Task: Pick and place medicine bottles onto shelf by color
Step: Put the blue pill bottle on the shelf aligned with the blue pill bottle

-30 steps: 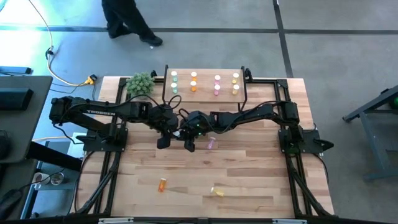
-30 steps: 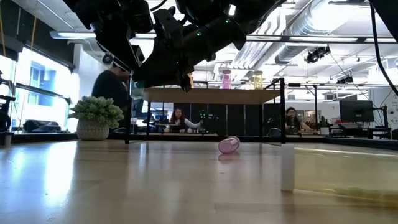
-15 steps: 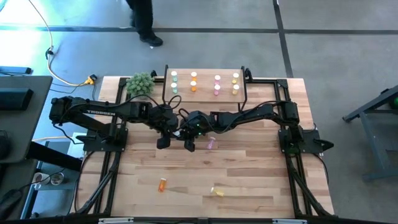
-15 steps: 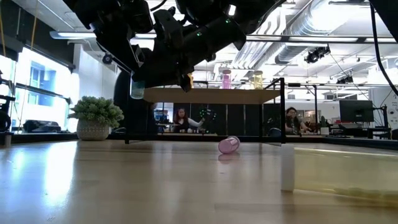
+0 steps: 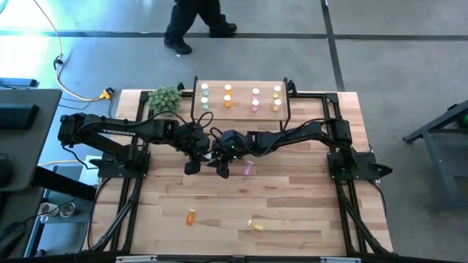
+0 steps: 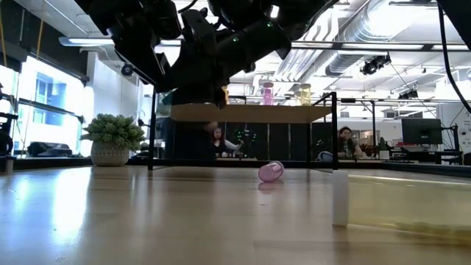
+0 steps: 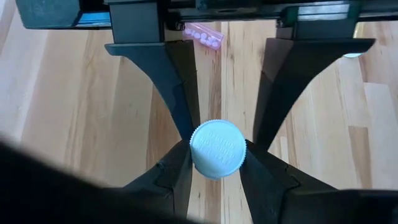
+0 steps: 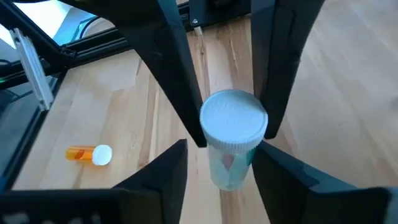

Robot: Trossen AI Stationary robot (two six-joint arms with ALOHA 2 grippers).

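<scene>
The green medicine bottle (image 7: 217, 149) sits clamped in the left end effector (image 7: 214, 168), seemingly mid-handover; the right end effector (image 8: 217, 165) straddles it, jaws apart, above the bench (image 5: 292, 212).

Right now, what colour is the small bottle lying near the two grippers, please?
Pink, clearest in the low view.

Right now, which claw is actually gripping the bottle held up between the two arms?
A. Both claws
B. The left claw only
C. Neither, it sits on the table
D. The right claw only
B: in its wrist view the left claw is clamped on the white cap of the bottle, while the right claw has its fingers standing clear on either side of it.
</scene>
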